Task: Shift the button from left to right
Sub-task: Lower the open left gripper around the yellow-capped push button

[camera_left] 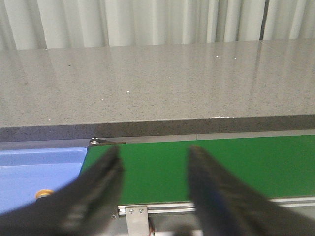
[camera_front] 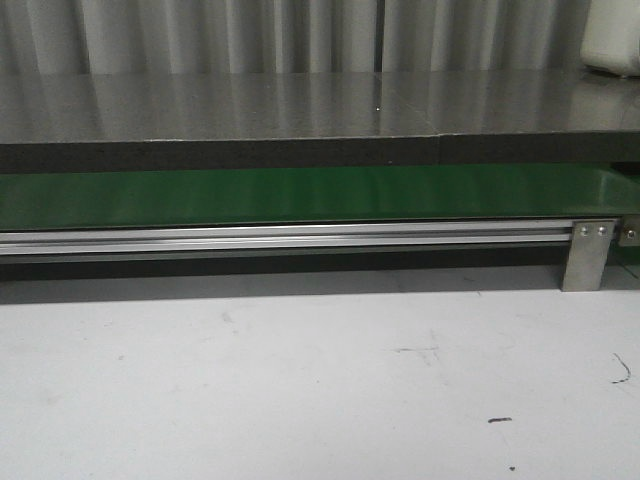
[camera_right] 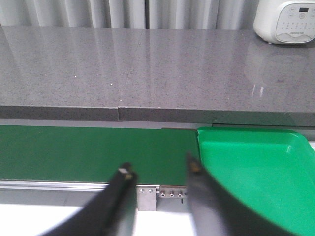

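Green belt (camera_front: 300,195) lies bare between blue tray (camera_left: 29,172) and green tray (camera_right: 256,172); both claws, left (camera_left: 153,160) and right (camera_right: 160,169), gape, holding nothing.

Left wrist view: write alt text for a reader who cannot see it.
The left gripper, its two dark fingers spread open and holding nothing, hangs over a green conveyor belt. Beside the belt's end is a blue tray, where a small orange-yellow round cap, probably the button, peeks out by one finger. A grey speckled counter and pale curtains lie beyond.
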`<state>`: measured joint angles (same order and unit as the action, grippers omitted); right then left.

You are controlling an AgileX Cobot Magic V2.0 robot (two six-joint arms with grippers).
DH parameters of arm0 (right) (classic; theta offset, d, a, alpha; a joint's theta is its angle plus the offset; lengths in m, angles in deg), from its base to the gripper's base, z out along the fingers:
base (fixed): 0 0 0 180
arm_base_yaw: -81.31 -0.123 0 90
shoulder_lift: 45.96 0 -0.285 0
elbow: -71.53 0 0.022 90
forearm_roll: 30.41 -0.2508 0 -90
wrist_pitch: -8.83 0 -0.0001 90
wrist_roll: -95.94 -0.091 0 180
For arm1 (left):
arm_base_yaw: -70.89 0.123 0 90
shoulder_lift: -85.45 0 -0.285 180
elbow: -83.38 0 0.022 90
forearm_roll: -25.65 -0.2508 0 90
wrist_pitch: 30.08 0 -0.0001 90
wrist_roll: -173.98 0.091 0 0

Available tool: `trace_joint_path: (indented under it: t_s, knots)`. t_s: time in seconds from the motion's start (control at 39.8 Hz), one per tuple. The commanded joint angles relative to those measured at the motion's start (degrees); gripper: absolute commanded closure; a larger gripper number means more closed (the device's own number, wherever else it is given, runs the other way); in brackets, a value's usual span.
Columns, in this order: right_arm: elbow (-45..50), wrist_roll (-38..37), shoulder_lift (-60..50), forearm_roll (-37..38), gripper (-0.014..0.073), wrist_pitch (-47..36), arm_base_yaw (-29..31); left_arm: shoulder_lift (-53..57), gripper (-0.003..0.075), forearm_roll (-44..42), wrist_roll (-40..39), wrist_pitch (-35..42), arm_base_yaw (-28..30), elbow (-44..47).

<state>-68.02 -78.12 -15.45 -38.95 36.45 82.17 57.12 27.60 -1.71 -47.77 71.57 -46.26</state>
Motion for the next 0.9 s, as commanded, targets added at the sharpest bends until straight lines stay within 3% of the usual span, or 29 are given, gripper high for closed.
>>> trace_joint_path:
  t_s: [0.0, 0.05, 0.13, 0.45, 0.65, 0.88]
  knots:
    - [-2.05, 0.68, 0.93, -0.49, 0.0069, -4.26, 0.37, -0.85, 0.0106, -0.06, -0.11, 4.50, 0.08, -2.22]
    - [-2.01, 0.68, 0.93, -0.49, -0.0012, -4.21, 0.37, -0.85, 0.0027, -0.06, -0.11, 4.63, 0.08, -2.22]
    - [-2.01, 0.68, 0.93, -0.49, -0.0072, -4.21, 0.37, -0.85, 0.0033, -0.06, -0.11, 5.37, 0.08, -2.22]
    - [-2.01, 0.68, 0.93, -0.49, -0.0067, -4.27, 0.37, -1.97, 0.0104, 0.06, -0.11, 5.83, 0.08, -2.36]
    - [-2.01, 0.68, 0.93, -0.49, -0.0067, -4.27, 0.37, -14.74, 0.0104, -0.04, -0.11, -1.75, 1.47, -8.49]
    - [-2.01, 0.68, 0.93, -0.49, -0.0067, -4.27, 0.37, -33.38, 0.0104, -0.04, -0.11, -6.77, 8.40, -21.00]
